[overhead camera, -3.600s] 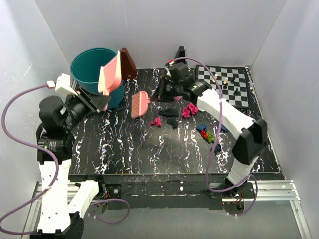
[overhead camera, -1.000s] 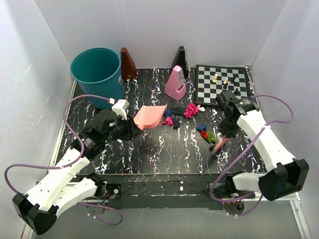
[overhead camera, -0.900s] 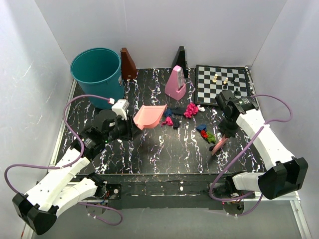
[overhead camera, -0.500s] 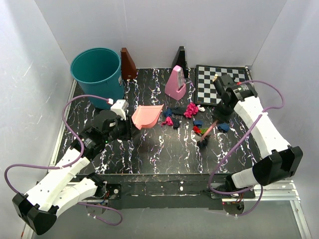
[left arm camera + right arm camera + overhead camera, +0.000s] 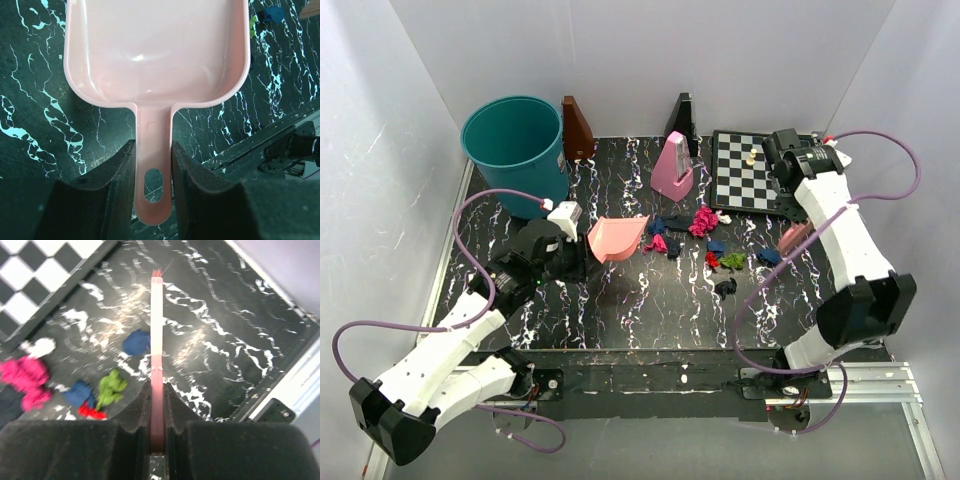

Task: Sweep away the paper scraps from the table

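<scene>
Since half a second ago the right arm has drawn its pink hand brush (image 5: pixel 793 238) back from the middle of the pile toward the right edge. The red, green and blue wads it was pushing a second ago now lie further left, nearer the pan. The left arm and its pan have hardly shifted.

The right claw (image 5: pixel 157 390) is clenched on the brush handle, which is seen edge-on in the wrist view, its bristled end pointing away. The left claw (image 5: pixel 153 150) is clamped on the handle of the pink plastic dustpan (image 5: pixel 617 238). The pan's scoop looks bare inside, and its open lip faces the pile.

The paper scraps (image 5: pixel 702 220) are all on the black, white-veined desk (image 5: pixel 620 310), in a loose band between the pan and the brush. Magenta and dark blue wads lie just at the pan's lip. A larger magenta one sits beside a small white one. Blue, red and green wads are near the middle, one dark wad lies nearer the front, and one blue wad is just beside the brush. The black-and-white chessboard (image 5: pixel 760 180) lies behind them at the right rear.
</scene>
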Available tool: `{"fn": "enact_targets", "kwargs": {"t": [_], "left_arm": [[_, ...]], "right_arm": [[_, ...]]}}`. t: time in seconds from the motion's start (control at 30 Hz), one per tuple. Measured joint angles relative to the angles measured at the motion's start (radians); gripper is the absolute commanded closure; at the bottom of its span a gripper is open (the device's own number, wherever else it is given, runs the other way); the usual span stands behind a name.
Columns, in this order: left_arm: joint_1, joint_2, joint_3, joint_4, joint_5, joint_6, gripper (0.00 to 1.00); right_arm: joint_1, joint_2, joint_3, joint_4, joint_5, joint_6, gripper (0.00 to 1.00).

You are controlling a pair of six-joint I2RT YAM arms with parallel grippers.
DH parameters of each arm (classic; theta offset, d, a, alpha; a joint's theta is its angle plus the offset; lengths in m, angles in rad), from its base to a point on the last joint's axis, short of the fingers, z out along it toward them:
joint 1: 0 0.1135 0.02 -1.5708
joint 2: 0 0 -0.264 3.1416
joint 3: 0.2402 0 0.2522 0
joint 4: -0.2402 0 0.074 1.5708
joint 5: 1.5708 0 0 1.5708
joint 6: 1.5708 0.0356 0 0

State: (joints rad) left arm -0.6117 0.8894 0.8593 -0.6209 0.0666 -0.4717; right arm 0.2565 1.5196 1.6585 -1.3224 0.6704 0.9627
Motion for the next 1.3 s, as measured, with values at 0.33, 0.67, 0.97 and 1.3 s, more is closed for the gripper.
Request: {"fn": "enact_targets", "kwargs": {"t": [0.33,0.67,0.97,1.3], "left_arm": [[-0.011,0.013,0.0,-0.004,-0.014,0.0,1.0],[-0.021,0.045,0.0,-0.008,-0.026,0.0,1.0],[-0.027,0.05,0.0,-0.009,-0.034,0.0,1.0],[-0.032,0.05,0.0,-0.032,-0.085,0.0,1.0]], "right_arm": [[-0.057,0.303,-0.044,-0.008,-0.01,-0.098,0.99],[0.052,0.193,0.034,0.122,-0.31,-0.301,0.99],[0.047,0.031,0.048,0.037,-0.246,-0.258,0.99],[0.065,0.005,-0.264,-0.007,-0.285,-0.138,0.99]]}}
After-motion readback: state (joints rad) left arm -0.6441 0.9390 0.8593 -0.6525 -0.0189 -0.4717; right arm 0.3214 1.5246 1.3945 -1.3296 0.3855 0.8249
